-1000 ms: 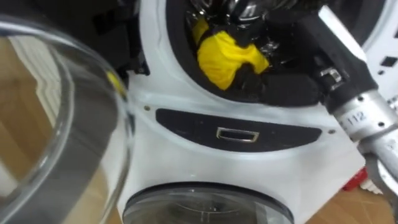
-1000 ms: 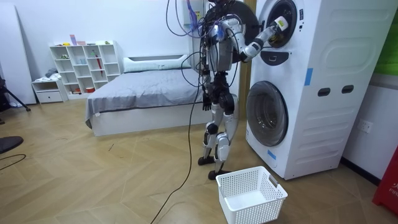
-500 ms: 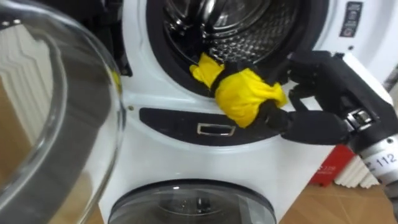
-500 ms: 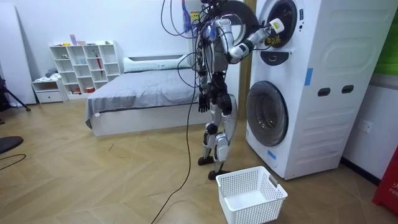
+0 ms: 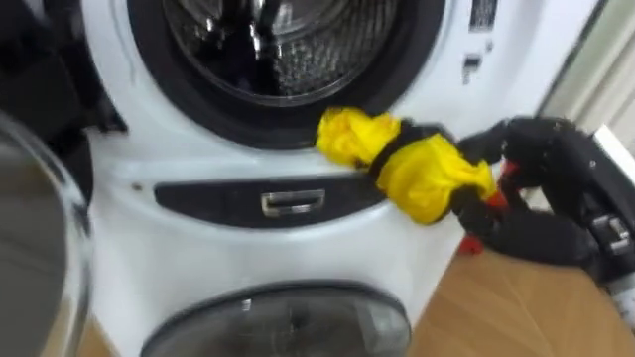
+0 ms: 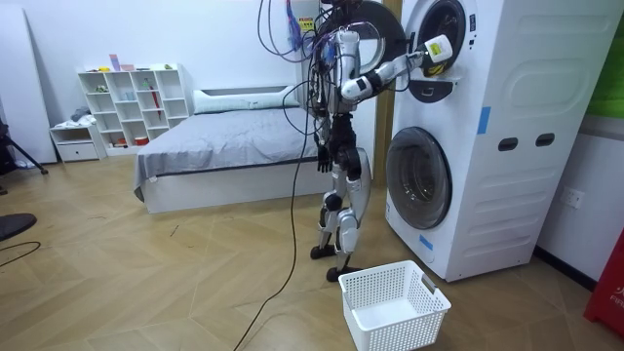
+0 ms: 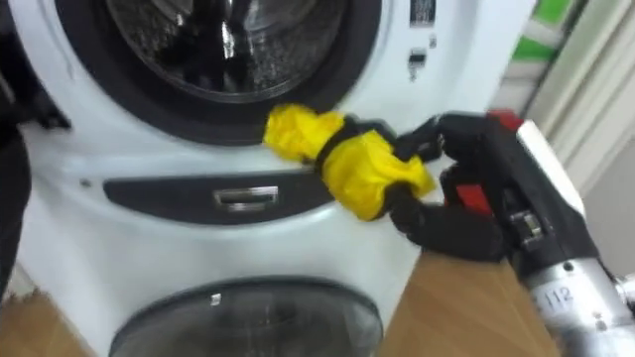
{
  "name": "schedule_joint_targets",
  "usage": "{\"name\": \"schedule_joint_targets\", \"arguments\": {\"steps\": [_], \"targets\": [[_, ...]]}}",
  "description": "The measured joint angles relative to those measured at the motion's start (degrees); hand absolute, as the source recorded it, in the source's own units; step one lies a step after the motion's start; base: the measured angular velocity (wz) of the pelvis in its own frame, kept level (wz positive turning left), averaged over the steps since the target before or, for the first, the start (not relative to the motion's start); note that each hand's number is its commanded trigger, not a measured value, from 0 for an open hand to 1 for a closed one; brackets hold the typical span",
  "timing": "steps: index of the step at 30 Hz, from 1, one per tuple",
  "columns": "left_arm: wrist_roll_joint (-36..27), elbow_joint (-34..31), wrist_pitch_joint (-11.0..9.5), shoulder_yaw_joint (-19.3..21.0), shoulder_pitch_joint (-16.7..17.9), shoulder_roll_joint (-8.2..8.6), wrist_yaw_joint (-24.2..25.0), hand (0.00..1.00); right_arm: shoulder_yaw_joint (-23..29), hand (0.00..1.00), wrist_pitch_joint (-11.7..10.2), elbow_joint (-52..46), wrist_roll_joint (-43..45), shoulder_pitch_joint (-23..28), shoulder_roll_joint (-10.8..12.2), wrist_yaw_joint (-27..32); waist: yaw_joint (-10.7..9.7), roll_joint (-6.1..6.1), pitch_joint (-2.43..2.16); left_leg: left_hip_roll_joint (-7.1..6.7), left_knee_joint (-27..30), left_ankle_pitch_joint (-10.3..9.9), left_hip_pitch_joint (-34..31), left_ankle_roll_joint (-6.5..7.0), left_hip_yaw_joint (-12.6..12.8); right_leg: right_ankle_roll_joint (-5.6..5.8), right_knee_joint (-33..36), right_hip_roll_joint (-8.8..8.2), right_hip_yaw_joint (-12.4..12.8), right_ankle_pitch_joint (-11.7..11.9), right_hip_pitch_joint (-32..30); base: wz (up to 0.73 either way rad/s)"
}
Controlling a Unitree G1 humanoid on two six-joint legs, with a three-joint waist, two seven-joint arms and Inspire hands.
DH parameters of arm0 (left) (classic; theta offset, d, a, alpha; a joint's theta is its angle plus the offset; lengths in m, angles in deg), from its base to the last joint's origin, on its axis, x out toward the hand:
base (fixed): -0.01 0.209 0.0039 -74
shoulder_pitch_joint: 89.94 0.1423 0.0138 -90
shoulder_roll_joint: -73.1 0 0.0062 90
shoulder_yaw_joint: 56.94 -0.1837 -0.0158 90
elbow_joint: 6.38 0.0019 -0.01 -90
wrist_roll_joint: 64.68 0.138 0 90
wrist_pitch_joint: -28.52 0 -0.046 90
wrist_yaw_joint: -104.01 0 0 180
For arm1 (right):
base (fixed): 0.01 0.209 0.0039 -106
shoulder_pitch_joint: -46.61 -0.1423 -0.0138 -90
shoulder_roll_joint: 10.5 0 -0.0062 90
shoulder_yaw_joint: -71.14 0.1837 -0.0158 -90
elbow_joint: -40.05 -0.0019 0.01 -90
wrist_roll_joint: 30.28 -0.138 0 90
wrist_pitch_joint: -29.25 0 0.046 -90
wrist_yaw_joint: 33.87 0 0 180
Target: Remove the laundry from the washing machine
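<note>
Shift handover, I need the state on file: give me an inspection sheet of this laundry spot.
Surface: wood floor, white basket standing on it by the washer.
Job's things: yellow cloth outside the open drum.
Clutter: nothing seen.
Hands: right hand shut on the cloth; left hand hangs by the hip.
Cables: the robot's own, and another on the floor at the room view's left edge.
Surroundings: bed and shelf behind the robot.

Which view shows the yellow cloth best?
The right eye view: the yellow cloth sits near centre, bunched in the right hand, just outside the drum. The left eye view shows it similarly; the room view shows a small yellow patch.
</note>
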Motion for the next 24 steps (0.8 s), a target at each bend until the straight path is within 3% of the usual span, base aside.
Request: {"name": "schedule_joint_targets", "arguments": {"steps": [6, 12, 15, 19, 20, 22, 24], "targets": [[-0.01, 0.24, -0.01, 0.56, -1.33, -0.67, 1.53, 0.0, 7.15, 1.0, 0.17, 0.71, -0.8, 2.95, 0.01, -1.39, -4.77, -0.02, 0.08, 1.65, -0.46, -0.89, 0.78, -1.26, 8.34, -0.9, 0.77, 2.62, 7.74, 1.33, -2.48, -0.74], [-0.41, 0.25, -0.29, -1.94, -5.5, -1.77, 2.74, 0.0, 9.19, 1.0, 0.51, 4.58, -0.36, 5.77, 0.41, -1.9, -9.14, -0.08, 0.13, 2.16, 0.01, -1.5, 0.22, -2.13, 13.33, -1.12, 0.74, 4.74, 12.88, 2.6, -4.96, -0.52], [-1.29, -0.13, -0.75, -4.8, -7.39, -1.97, 3.16, 0.0, 8.66, 1.0, 1.04, 6.32, 0.41, 6.01, 0.67, -1.93, -9.52, 0.27, 0.24, 2.47, -0.13, -1.71, 0.74, -2.4, 15.63, -1.13, 0.7, 5.58, 14.86, 2.92, -5.13, -0.37], [-2.73, -0.36, -0.74, -9.01, -9.1, -2.02, 3.16, 0.0, 6.39, 1.0, 0.06, 13.29, 2.96, 6.11, 1.86, -1.75, -9.67, 0.43, 0.21, 2.59, 0.15, -1.8, 0.24, -2.56, 16.31, -1.16, 0.73, 5.92, 15.69, 3.2, -6.19, -0.15], [-3.12, -0.27, -0.73, -10.53, -9.74, -1.78, 3.19, 0.0, 5.4, 1.0, 0.1, 16.84, 4.14, 6.04, 2.76, -1.56, -9.62, 0.87, -0.06, 2.6, 0.2, -1.8, -0.32, -2.56, 16.53, -1.14, 0.74, 5.99, 15.92, 3.33, -6.86, -0.11], [-3.29, -0.27, -0.75, -11.53, -10.08, -1.01, 3.31, 0.0, 4.58, 1.0, 0.84, 20.79, 5.63, 6.08, 4.05, -0.82, -9.03, 1.79, 0.08, 2.57, 0.19, -1.8, -0.59, -2.56, 16.83, -1.14, 0.87, 6.02, 16.18, 3.4, -7.31, -0.13], [-3.35, -0.25, -0.74, -12.78, -10.56, -0.41, 3.36, 0.0, 2.86, 1.0, 0.71, 25.92, 6.77, 4.84, 4.38, 0.56, -8.88, 3.58, 0.14, 2.44, 0.39, -1.79, -1.72, -2.55, 17.16, -1.11, 1.67, 6.13, 16.66, 3.41, -8.95, -0.16]]}}
